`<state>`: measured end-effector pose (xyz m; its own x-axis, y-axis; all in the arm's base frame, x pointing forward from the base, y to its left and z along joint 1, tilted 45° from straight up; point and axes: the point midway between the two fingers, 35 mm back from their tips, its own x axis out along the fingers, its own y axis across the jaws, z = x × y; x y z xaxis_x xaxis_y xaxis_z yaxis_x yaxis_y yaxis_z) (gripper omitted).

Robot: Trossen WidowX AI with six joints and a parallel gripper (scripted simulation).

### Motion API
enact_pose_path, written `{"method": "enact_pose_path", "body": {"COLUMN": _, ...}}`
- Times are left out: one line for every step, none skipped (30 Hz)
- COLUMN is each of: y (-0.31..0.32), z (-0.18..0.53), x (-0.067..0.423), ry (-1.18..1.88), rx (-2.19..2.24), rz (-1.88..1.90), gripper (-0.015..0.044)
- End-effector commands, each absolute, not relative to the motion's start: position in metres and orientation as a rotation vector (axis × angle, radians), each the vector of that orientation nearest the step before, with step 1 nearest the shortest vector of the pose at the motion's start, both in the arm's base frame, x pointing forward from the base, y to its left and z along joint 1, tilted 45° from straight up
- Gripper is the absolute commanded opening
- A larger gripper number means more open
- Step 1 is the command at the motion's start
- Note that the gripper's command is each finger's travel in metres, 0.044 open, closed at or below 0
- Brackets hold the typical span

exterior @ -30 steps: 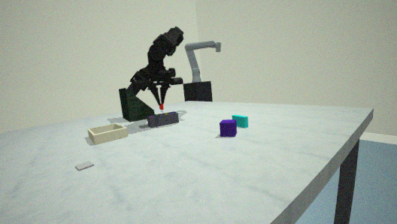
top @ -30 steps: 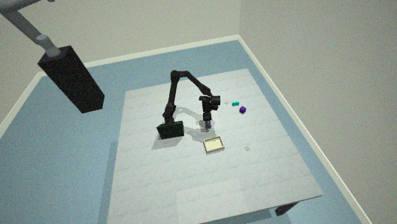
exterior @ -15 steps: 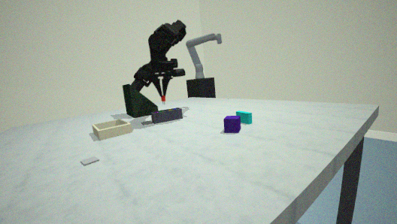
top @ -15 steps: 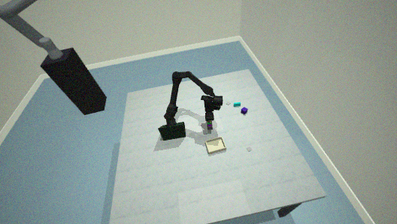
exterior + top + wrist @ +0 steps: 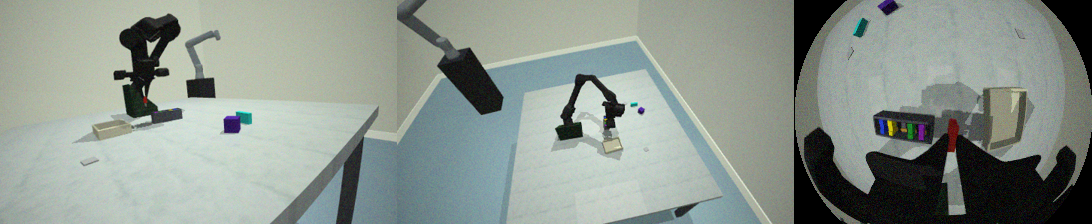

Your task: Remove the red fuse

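Observation:
My gripper (image 5: pixel 952 138) (image 5: pixel 145 97) is shut on the red fuse (image 5: pixel 953 131) (image 5: pixel 145 100) and holds it in the air. In the wrist view the fuse hangs between the fuse block and the tray, over neither. The dark fuse block (image 5: pixel 904 116) (image 5: pixel 165 117) stands to the left of the fuse in the wrist view, with blue, yellow, green and purple fuses in it and a gap between yellow and green. The beige tray (image 5: pixel 987 120) (image 5: pixel 114 131) (image 5: pixel 604 147) lies to the right in the wrist view. In the top view the gripper hides part of the block.
A purple cube (image 5: pixel 641 110) (image 5: pixel 231 125) (image 5: pixel 888 7) and a teal block (image 5: pixel 634 104) (image 5: pixel 245 117) (image 5: pixel 861 27) lie beyond the fuse block. A small flat light piece (image 5: pixel 646 149) (image 5: pixel 89 161) (image 5: pixel 1020 33) lies beyond the tray. Another flat piece (image 5: pixel 850 53) lies near the teal block.

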<state>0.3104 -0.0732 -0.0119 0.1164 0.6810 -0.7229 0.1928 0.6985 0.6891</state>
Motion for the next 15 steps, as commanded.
{"method": "enact_pose_path", "body": {"y": -0.091, "z": -0.029, "x": 0.309, "ry": 1.447, "rx": 0.768, "rz": 0.416, "gripper": 0.0}}
{"method": "enact_pose_path", "body": {"y": -0.095, "z": -0.033, "x": 0.309, "ry": 1.447, "rx": 0.768, "rz": 0.415, "gripper": 0.0}}
{"method": "enact_pose_path", "body": {"y": -0.099, "z": -0.037, "x": 0.309, "ry": 1.447, "rx": 0.767, "rz": 0.415, "gripper": 0.0}}
{"method": "enact_pose_path", "body": {"y": -0.103, "z": -0.041, "x": 0.308, "ry": 1.447, "rx": 0.767, "rz": 0.416, "gripper": 0.0}}
{"method": "enact_pose_path", "body": {"y": -0.107, "z": -0.045, "x": 0.307, "ry": 1.447, "rx": 0.767, "rz": 0.416, "gripper": 0.0}}
{"method": "enact_pose_path", "body": {"y": -0.111, "z": -0.049, "x": 0.307, "ry": 1.447, "rx": 0.767, "rz": 0.416, "gripper": 0.0}}
{"method": "enact_pose_path", "body": {"y": -0.115, "z": -0.053, "x": 0.306, "ry": 1.447, "rx": 0.767, "rz": 0.416, "gripper": 0.0}}
{"method": "enact_pose_path", "body": {"y": -0.119, "z": -0.057, "x": 0.305, "ry": 1.447, "rx": 0.767, "rz": 0.417, "gripper": 0.0}}
{"method": "enact_pose_path", "body": {"y": -0.123, "z": -0.061, "x": 0.304, "ry": 1.447, "rx": 0.767, "rz": 0.417, "gripper": 0.0}}
{"method": "enact_pose_path", "body": {"y": -0.126, "z": -0.065, "x": 0.302, "ry": 1.447, "rx": 0.768, "rz": 0.418, "gripper": 0.0}}
{"method": "enact_pose_path", "body": {"y": -0.13, "z": -0.069, "x": 0.301, "ry": 1.447, "rx": 0.768, "rz": 0.419, "gripper": 0.0}}
{"method": "enact_pose_path", "body": {"y": -0.134, "z": -0.074, "x": 0.3, "ry": 1.446, "rx": 0.768, "rz": 0.42, "gripper": 0.0}}
{"method": "enact_pose_path", "body": {"y": -0.137, "z": -0.078, "x": 0.298, "ry": 1.446, "rx": 0.768, "rz": 0.421, "gripper": 0.0}}
{"method": "enact_pose_path", "body": {"y": -0.141, "z": -0.082, "x": 0.297, "ry": 1.446, "rx": 0.769, "rz": 0.422, "gripper": 0.0}}
{"method": "enact_pose_path", "body": {"y": -0.144, "z": -0.087, "x": 0.295, "ry": 1.446, "rx": 0.769, "rz": 0.423, "gripper": 0.0}}
